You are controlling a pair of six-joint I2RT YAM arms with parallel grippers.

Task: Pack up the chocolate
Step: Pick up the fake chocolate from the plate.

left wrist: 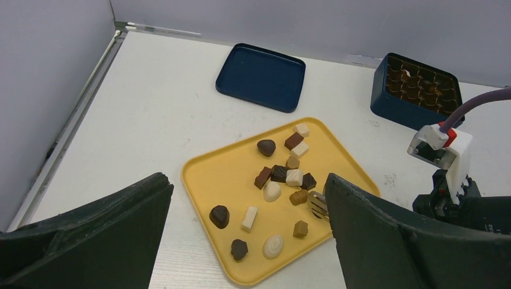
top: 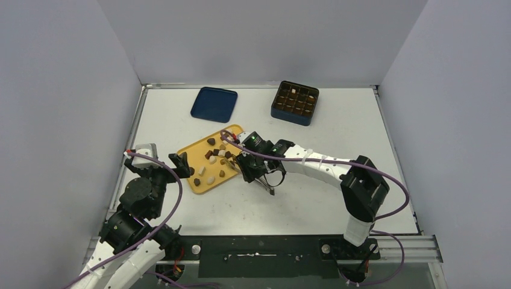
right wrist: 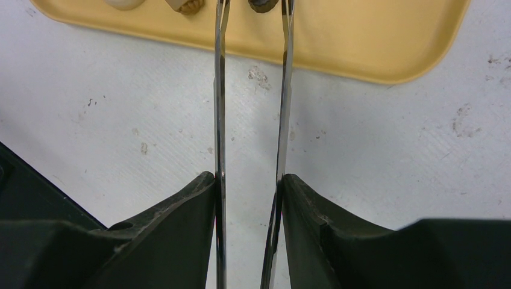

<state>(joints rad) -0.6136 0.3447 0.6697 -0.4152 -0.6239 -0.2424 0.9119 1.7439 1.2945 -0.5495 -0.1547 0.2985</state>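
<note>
Several chocolate pieces [left wrist: 272,191], dark, caramel and white, lie scattered on a yellow tray [left wrist: 205,174]. My right gripper [right wrist: 248,177] is shut on a pair of metal tongs [right wrist: 220,120], whose two blades run forward over the tray's near rim. A dark chocolate [right wrist: 260,5] sits between the blade tips at the frame's top edge. The tongs' tip [left wrist: 317,205] shows beside a caramel piece [left wrist: 297,197]. My left gripper [left wrist: 247,180] stands wide open and holds nothing, high at the tray's left side [top: 181,164]. The right gripper [top: 256,168] sits at the tray's right edge.
A dark blue gridded box [top: 294,102] stands at the back right, with a few pieces in its cells. Its flat blue lid [top: 214,103] lies at the back, left of the box. Grey walls close in the table on three sides.
</note>
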